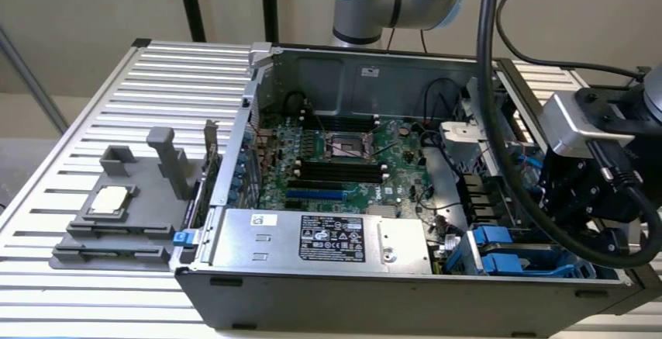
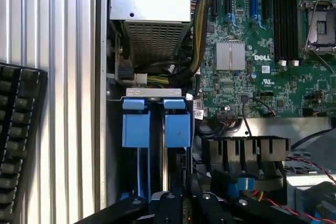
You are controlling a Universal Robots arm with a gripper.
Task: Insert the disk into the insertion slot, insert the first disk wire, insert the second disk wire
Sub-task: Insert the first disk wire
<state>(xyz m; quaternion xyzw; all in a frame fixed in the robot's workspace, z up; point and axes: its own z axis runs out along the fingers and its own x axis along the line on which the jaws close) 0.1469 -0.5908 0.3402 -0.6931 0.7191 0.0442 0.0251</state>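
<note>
The insertion slot (image 1: 512, 257) is the drive cage in the near right corner of the open computer case, on the exterior view's right. Two bright blue latch tabs (image 2: 155, 127) stand side by side at its mouth, with blue rails running back from them. My gripper (image 1: 594, 215) hangs over that corner. Its black fingers (image 2: 170, 208) sit close together right above the cage, and it is shut. I cannot tell whether anything lies between them. The disk is hidden. Beside the cage lie black cable plugs (image 2: 244, 153) and a small blue plug (image 2: 242, 183).
A large silver box with a black label (image 1: 321, 238) fills the case's near side. The green motherboard (image 1: 342, 160) lies behind it. A grey block fixture with posts (image 1: 124, 207) stands on the slatted table at the exterior view's left. A black keyboard (image 2: 18, 145) lies outside the case wall.
</note>
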